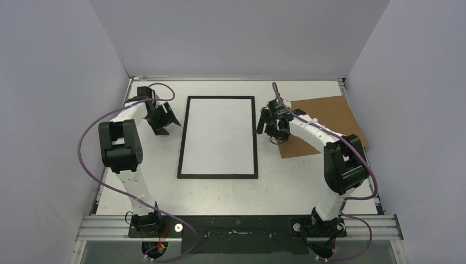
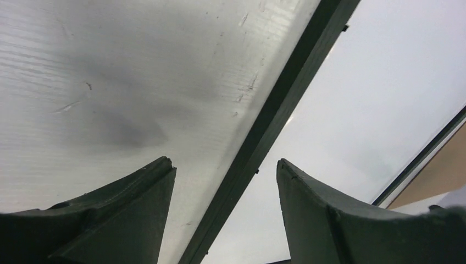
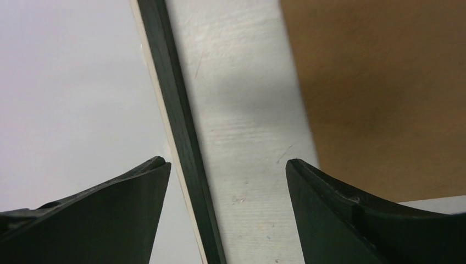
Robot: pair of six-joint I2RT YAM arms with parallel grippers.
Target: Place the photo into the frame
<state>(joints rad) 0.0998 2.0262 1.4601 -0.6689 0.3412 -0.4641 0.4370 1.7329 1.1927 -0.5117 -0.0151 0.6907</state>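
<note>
The left hand [image 1: 164,119] is spread, its two dark fingers [image 2: 137,214] well apart and pinching nothing. It hovers over the counter [image 1: 220,193], just off the outer side of the frame [image 1: 183,137]. In the left wrist view the frame's thin black left rail [image 2: 275,110] runs slantwise through the gap between the fingertips and touches neither. Scuffed counter lies on one side of that rail. On the other side is a pale sheet [image 2: 357,110].

The right hand [image 1: 273,125] is spread too and holds nothing (its fingers [image 3: 340,214] stand about as wide apart as the left hand's). It hangs just beside the frame's right rail [image 3: 176,110], near the far end. Seen from that wrist, the rail passes between the fingertips, closer to one finger. The pale sheet [image 3: 66,82] lies on one side of the rail, with a thin cream edge showing along it, and a strip of counter lies on the other. Beyond that strip is a brown cardboard sheet [image 3: 384,82] [image 1: 329,114], which from above lies flat under and behind the right hand.

The frame lies flat on the counter between the two hands, its long sides running away from the arm bases. The pale sheet [image 1: 220,135] fills its opening edge to edge. I cannot tell whether this is the plain back of the photo.
</note>
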